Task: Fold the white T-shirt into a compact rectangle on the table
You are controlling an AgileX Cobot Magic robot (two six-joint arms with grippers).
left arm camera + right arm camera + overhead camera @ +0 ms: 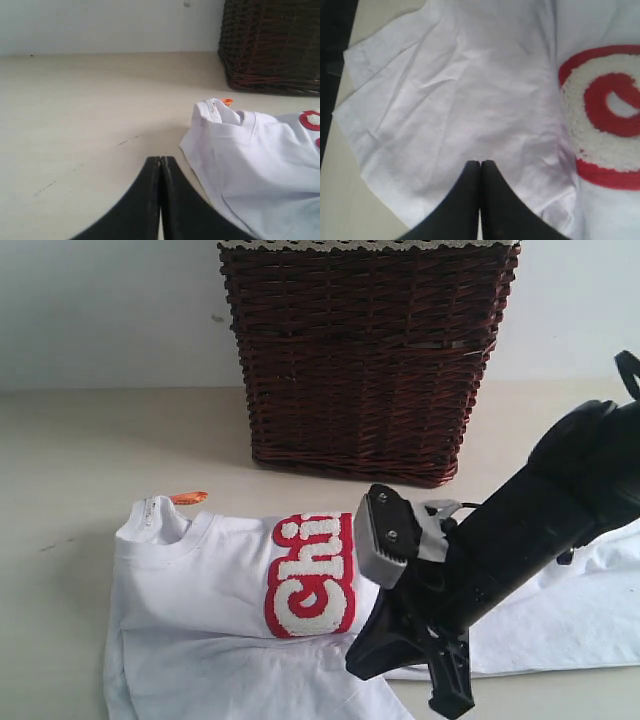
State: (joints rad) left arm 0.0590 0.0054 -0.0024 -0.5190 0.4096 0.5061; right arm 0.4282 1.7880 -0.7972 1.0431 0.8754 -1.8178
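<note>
T-shirt (pixel 200 585) on table (pixel 60 490) near basket (pixel 360 360)

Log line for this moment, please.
white T-shirt: spread on table, not compact | left gripper: shut, empty, beside shirt | right gripper: shut, above shirt

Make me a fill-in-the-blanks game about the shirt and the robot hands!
The lettering band on the white T-shirt is ____.
The wicker basket on the table is dark ____.
The neck tag is ____.
The left gripper and the right gripper are both ____.
Missing words: red, brown, orange, shut.
</note>
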